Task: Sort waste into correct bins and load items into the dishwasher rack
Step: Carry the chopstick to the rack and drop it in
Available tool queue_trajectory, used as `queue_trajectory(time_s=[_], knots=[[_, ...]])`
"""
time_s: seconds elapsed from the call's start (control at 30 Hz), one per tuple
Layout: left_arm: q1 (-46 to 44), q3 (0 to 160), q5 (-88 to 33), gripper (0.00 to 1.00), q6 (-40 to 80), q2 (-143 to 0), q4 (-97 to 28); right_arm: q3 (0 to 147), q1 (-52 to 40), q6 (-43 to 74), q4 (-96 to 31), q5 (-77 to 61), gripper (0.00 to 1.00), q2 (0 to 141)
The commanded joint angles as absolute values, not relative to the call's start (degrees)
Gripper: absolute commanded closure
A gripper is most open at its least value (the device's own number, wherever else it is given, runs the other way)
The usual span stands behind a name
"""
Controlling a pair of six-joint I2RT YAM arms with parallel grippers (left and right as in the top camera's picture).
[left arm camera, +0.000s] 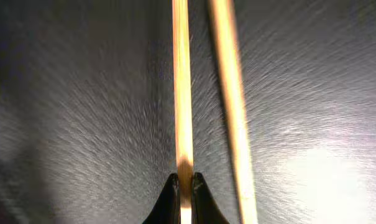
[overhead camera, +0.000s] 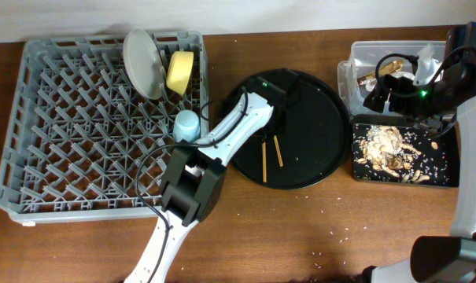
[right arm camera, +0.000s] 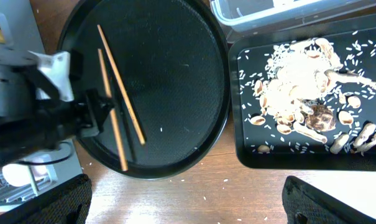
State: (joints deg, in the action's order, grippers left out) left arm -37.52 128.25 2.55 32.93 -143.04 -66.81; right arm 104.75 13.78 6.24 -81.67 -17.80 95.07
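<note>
Two wooden chopsticks [overhead camera: 263, 159] lie on the round black tray [overhead camera: 320, 134]; the left gripper [left arm camera: 183, 186], low over that tray, pinches one stick between nearly closed fingers; the right gripper [right arm camera: 188, 202], off the tray's right side, has fingers spread wide, holding nothing; food scraps [right arm camera: 299, 87] sit in the shallow black tray [right arm camera: 240, 140] beside it.
</note>
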Motion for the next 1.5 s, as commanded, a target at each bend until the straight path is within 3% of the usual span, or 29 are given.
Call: queue_trajectory(time_s=[0.0,0.13,0.3,0.47,0.57,0.8,0.97,1.03,1.23,1.3,1.4,1.47], knots=[[-34.4,144.8,3.1,0.99,25.5,-142.1,-77.7,105.3,13.5,6.4,-81.7,-17.3,0.02,94.3],[-29.7,165.5,8.1,0.99,23.2,-141.8,-96.7,105.3,13.5,6.4,-81.7,-17.3,0.01,94.3],[-25.8,165.1,3.8,0.99,14.6,-131.7,-96.7,105.3,13.5,6.4,-81.7,-17.3,0.01,94.3],[-21.2,141.3,12.4,0.99,13.6,-114.6,-96.7,105.3,13.5,6.4,-81.7,-17.3,0.02,94.3],[-17.0,128.3,15.3,0.99,13.6,-111.9,-96.1,105.3,13.5,6.4,-81.7,-17.3,0.01,94.3],[-8.6,100.9,15.3,0.99,12.5,-112.0,-73.6,105.3,13.5,6.4,-81.7,-17.3,0.02,94.3],[-7.3,94.8,14.8,0.99,12.0,-112.0,-65.8,105.3,13.5,6.4,-81.7,-17.3,0.02,94.3],[-8.5,94.8,14.8,0.93,12.0,-112.0,-65.5,105.3,13.5,6.4,-81.7,-17.3,0.01,94.3],[-9.2,96.3,13.7,0.33,11.9,-111.9,-66.3,105.3,13.5,6.4,-81.7,-17.3,0.02,94.3],[-9.4,100.0,9.9,0.3,11.9,-111.7,-68.7,105.3,13.5,6.4,-81.7,-17.3,0.01,94.3],[-11.8,107.8,1.8,0.35,12.0,-111.0,-72.0,105.3,13.5,6.4,-81.7,-17.3,0.01,94.3],[-16.9,110.2,-0.5,0.35,18.6,-111.0,-70.7,105.3,13.5,6.4,-81.7,-17.3,0.02,94.3]])
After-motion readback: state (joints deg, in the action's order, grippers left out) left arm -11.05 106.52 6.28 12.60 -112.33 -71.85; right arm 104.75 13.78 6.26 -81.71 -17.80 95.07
